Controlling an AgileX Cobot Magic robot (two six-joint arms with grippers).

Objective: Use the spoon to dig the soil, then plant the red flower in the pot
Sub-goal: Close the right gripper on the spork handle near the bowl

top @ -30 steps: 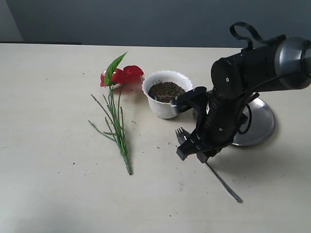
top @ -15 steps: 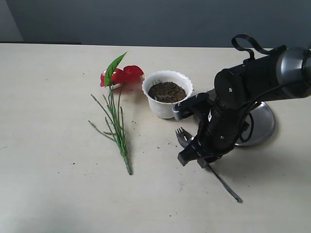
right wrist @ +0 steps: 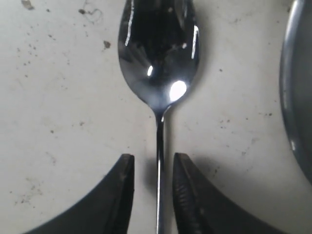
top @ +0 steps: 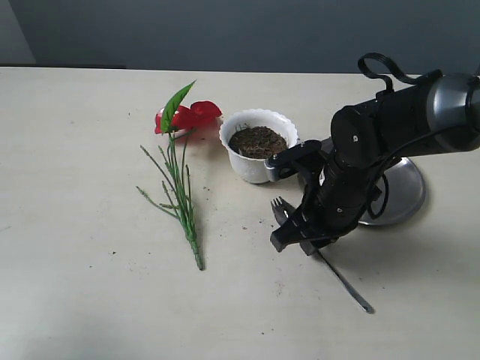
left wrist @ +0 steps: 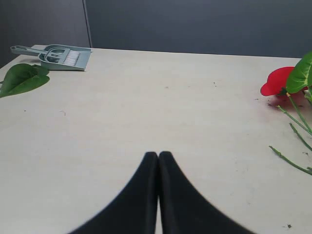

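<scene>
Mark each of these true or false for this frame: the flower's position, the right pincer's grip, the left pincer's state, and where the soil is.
1. The red flower lies on the table beside the pot. True.
2. The right pincer is clamped on the spoon. False: its jaws stand open on either side of the handle, and the spoon lies flat on the table.
3. The left pincer is shut and holds nothing. True.
4. The soil is heaped on the steel plate. False: it sits inside the pot, and the part of the plate that shows carries none.
</scene>
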